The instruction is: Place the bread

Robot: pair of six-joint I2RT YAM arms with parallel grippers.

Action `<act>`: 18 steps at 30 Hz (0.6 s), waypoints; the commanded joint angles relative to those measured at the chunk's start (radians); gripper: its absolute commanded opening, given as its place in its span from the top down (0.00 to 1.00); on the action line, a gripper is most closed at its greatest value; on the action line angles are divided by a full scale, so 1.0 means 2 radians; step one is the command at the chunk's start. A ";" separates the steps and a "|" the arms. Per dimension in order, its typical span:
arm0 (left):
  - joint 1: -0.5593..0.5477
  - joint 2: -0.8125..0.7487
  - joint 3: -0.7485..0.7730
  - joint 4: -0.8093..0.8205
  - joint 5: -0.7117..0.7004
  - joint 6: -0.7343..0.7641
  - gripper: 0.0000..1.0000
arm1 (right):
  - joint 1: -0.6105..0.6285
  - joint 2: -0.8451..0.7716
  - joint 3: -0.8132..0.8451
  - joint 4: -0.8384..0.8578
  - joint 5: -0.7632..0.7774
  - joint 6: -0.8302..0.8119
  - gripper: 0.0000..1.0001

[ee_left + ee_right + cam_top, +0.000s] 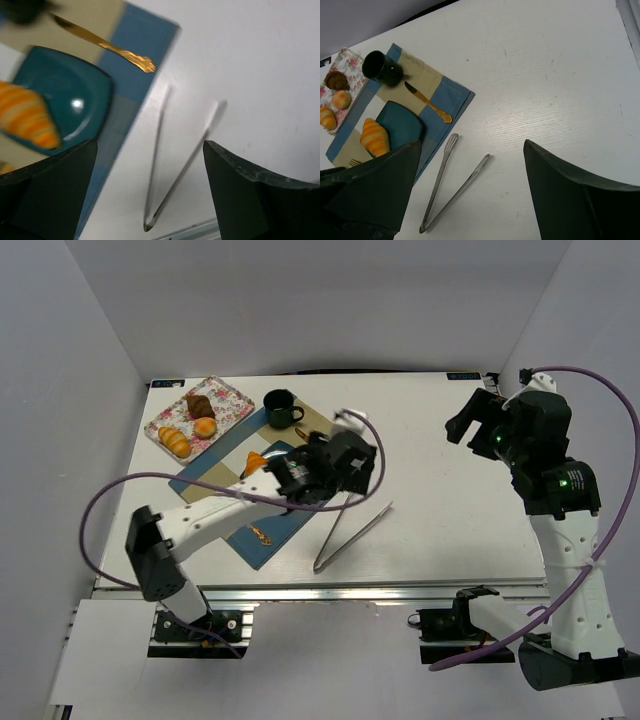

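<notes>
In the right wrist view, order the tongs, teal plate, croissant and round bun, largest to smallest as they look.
1. tongs, longest
2. teal plate, though broader than the tongs
3. croissant
4. round bun, farther from the camera, yet clearly smallest

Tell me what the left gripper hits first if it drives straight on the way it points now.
Most likely the metal tongs, lying on the white table and centred ahead of the open left gripper in its wrist view. Depth is unclear; it might land on bare table beside them.
</notes>
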 commanded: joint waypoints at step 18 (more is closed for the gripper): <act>0.013 -0.149 0.146 -0.321 -0.375 -0.270 0.02 | 0.002 -0.053 -0.067 0.032 0.016 -0.010 0.11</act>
